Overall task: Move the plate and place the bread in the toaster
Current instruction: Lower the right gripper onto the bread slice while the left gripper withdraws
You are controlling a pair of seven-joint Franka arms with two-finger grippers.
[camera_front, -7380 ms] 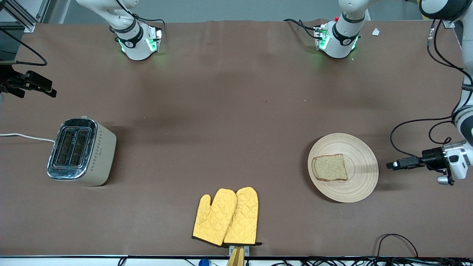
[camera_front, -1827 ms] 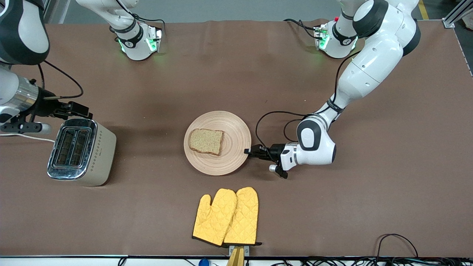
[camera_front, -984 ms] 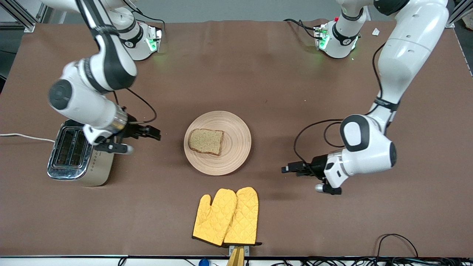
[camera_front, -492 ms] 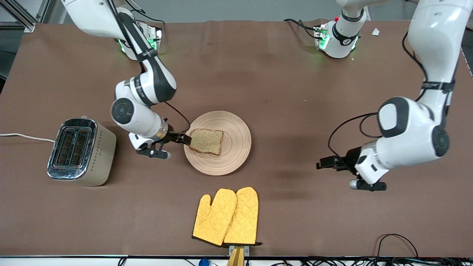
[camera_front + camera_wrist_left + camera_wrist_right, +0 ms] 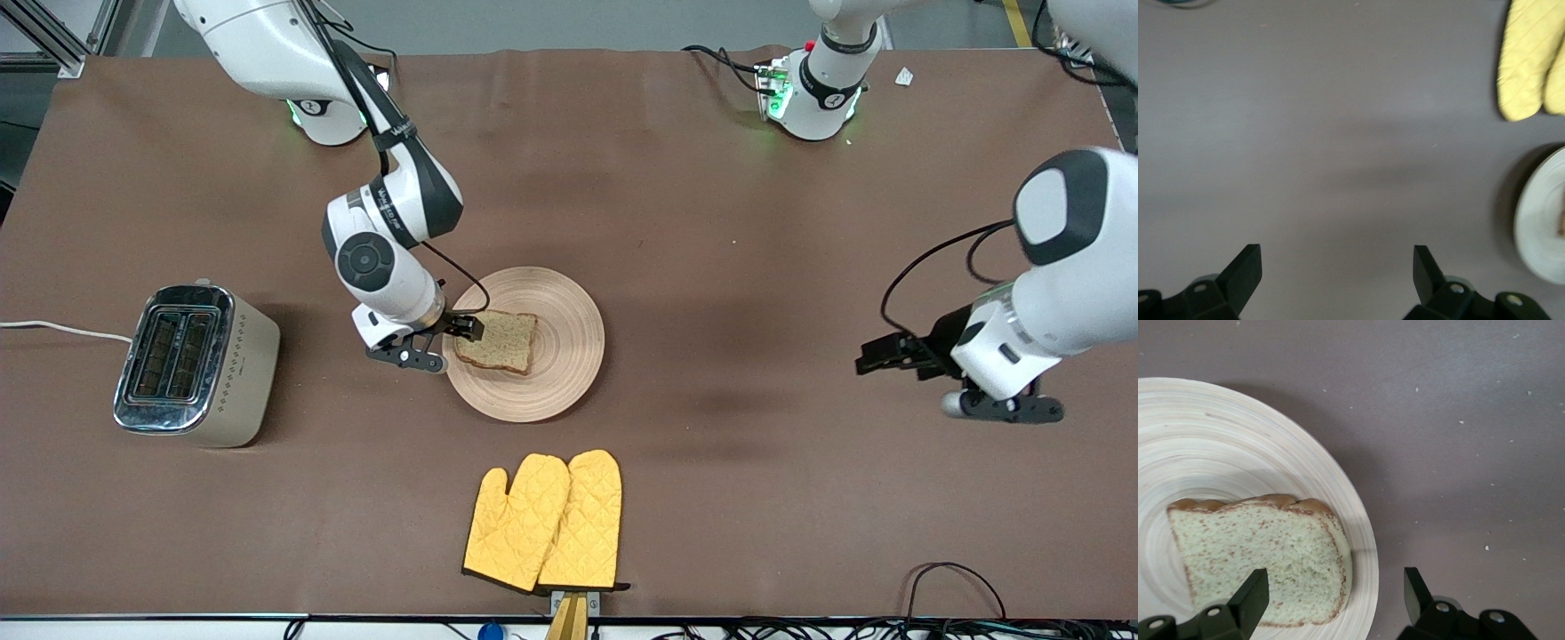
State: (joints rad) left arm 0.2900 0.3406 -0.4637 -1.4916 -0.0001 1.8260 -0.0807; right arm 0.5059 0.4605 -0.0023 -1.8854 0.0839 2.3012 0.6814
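The round wooden plate [image 5: 569, 356] lies mid-table with the brown speckled bread [image 5: 502, 342] flat on it. My right gripper [image 5: 469, 327] is open, low over the bread's edge on the toaster's side. In the right wrist view one finger [image 5: 1250, 595] stands over the bread [image 5: 1258, 560] and the other finger [image 5: 1415, 590] over bare table outside the plate's rim [image 5: 1361, 540]. The beige toaster [image 5: 191, 364] stands toward the right arm's end, its slots empty. My left gripper [image 5: 869, 358] hangs open and empty over bare table toward the left arm's end.
A pair of yellow oven mitts [image 5: 544, 523] lies nearer the front camera than the plate, close to the table's front edge. The toaster's white cord [image 5: 62, 331] runs off the table's end. Cables hang at the front edge [image 5: 951, 587].
The right gripper has come from beside the toaster to the bread's edge on the plate. The left arm has drawn back from the plate toward its end of the table.
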